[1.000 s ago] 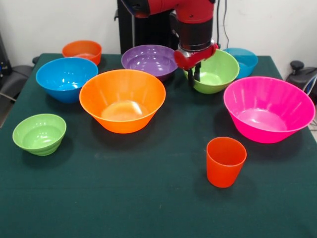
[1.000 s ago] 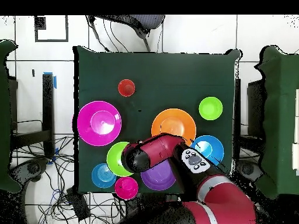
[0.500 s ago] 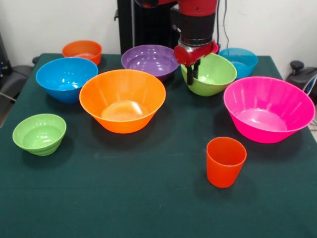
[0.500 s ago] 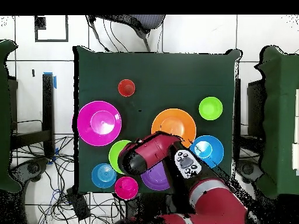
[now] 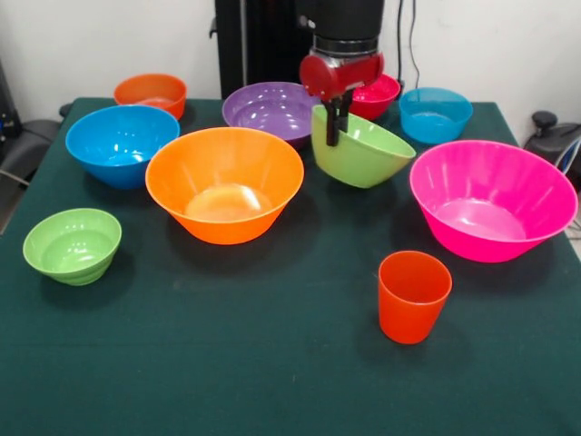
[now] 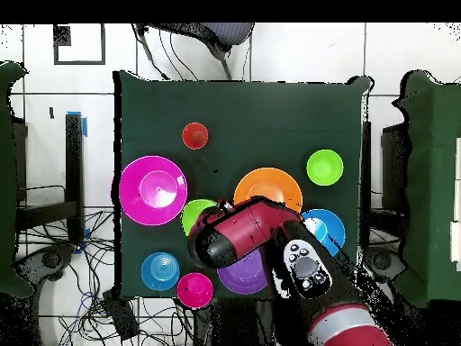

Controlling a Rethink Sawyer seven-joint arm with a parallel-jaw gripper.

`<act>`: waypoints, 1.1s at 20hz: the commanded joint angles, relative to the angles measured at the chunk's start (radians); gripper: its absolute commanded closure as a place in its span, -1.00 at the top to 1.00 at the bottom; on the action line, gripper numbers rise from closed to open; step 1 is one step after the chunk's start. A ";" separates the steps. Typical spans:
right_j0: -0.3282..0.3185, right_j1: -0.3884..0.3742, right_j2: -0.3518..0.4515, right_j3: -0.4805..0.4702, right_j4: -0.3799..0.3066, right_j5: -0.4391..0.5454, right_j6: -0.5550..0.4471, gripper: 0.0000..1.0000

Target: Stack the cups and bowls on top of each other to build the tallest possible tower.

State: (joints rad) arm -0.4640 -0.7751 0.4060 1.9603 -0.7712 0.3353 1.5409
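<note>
My gripper (image 5: pixel 334 136) is shut on the near rim of the medium green bowl (image 5: pixel 361 154), which hangs tilted above the table between the large orange bowl (image 5: pixel 224 182) and the large pink bowl (image 5: pixel 491 197). From overhead the arm (image 6: pixel 243 236) covers most of the green bowl (image 6: pixel 194 214). The orange-red cup (image 5: pixel 413 295) stands upright near the front. The purple bowl (image 5: pixel 272 111), medium blue bowl (image 5: pixel 121 143), small green bowl (image 5: pixel 72 244), small orange bowl (image 5: pixel 151 93), small magenta-red bowl (image 5: pixel 376 95) and small blue bowl (image 5: pixel 435 113) each sit apart on the cloth. No tower stands.
The dark green cloth table (image 5: pixel 227 363) ends just beyond the back bowls. A black object (image 5: pixel 554 132) sits off the right edge.
The gripper has risen with the medium green bowl, lifting it off the cloth and carrying it left in the front view. The magenta-red bowl behind it has come into sight.
</note>
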 commanded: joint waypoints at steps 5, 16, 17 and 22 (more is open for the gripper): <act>-0.114 -0.059 0.192 0.027 0.066 0.125 -0.149 -1.00; -0.213 0.029 0.317 -0.010 0.186 0.318 -0.204 -1.00; -0.223 0.037 0.330 -0.015 0.201 0.335 -0.206 -1.00; -0.262 0.073 0.374 -0.047 0.262 0.394 -0.189 -1.00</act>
State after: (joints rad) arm -0.7100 -0.7782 0.6843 1.9534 -0.5550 0.6078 1.5409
